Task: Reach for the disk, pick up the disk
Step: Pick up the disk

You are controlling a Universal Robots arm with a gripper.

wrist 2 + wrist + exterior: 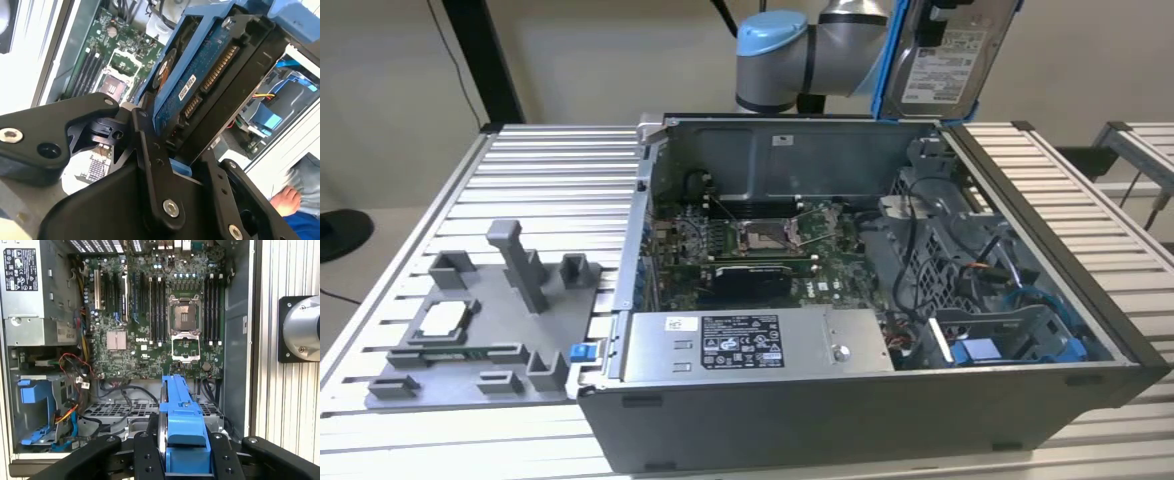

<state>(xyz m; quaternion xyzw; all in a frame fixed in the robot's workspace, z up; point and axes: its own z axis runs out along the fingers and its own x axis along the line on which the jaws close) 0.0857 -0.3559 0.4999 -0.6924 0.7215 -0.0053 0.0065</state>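
The gripper (187, 150) is clamping the disk (945, 55) by its blue bracket and holding it high above the far right corner of the open computer case (854, 400). Keeping the drive upright and the clamp firm is keeping it clear of the motherboard (150, 325).

A lab or workshop bench: an opened computer case (854, 300) sits on a slatted metal table (547, 190), with a grey parts jig (480, 330) at the exterior view's left edge.
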